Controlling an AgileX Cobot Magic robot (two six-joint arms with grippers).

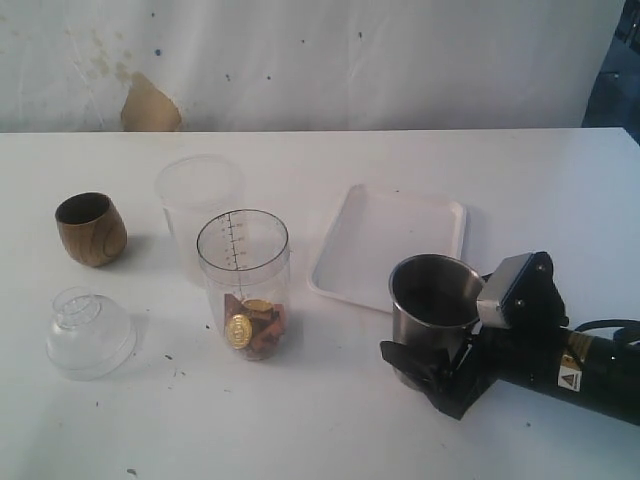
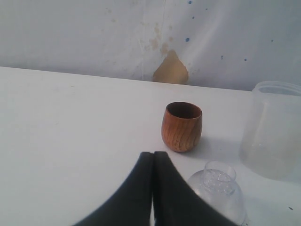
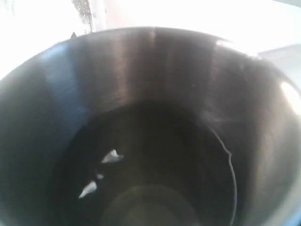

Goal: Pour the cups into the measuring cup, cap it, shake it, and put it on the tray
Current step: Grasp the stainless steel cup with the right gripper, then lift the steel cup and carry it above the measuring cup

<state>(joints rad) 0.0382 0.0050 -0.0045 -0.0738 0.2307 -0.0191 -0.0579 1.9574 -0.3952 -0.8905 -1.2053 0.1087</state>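
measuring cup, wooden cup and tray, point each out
measuring cup (image 1: 255, 262), exterior view, clear wall above the contents
wooden cup (image 2: 181, 129), left wrist view, outer side
tray (image 1: 388, 238), exterior view, bare floor

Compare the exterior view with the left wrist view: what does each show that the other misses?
Only the exterior view shows the measuring cup with gold and brown pieces in its bottom, the white tray, and the steel tumbler between the open fingers of the right tool. Only the left wrist view shows the left tool, shut and empty. Both show the wooden cup, the frosted cup and the clear domed lid on the table.
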